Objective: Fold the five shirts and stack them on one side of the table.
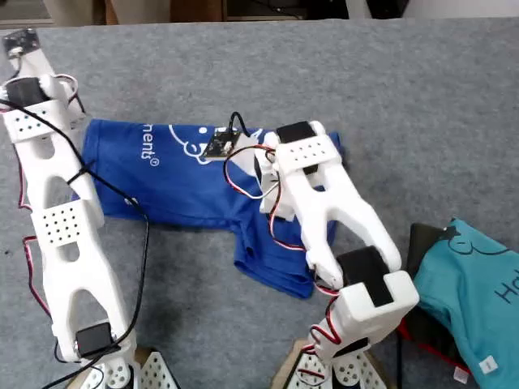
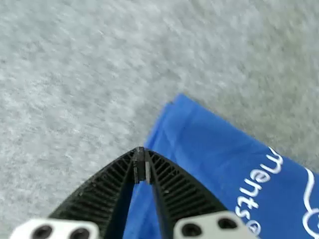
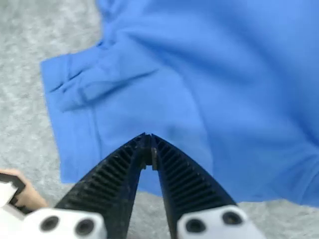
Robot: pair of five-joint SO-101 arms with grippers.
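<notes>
A blue shirt point(image 1: 186, 174) with white print lies partly folded in the middle of the grey table, one sleeve point(image 1: 276, 259) sticking out toward the front. The left arm point(image 1: 49, 162) stands along the shirt's left edge. My left gripper point(image 2: 141, 169) is shut, its tips over that edge just short of the shirt's far-left corner point(image 2: 182, 97). The right arm point(image 1: 316, 194) reaches over the shirt's right half. My right gripper point(image 3: 147, 149) is shut and hangs just above the blue fabric point(image 3: 239, 99) near the sleeve point(image 3: 75, 89), with nothing seen between its fingers.
A teal shirt point(image 1: 478, 284) lies at the table's right edge on top of a dark garment point(image 1: 423, 243). Bare grey table point(image 1: 389, 81) stretches behind the blue shirt and to its right. The arms' bases stand at the front edge.
</notes>
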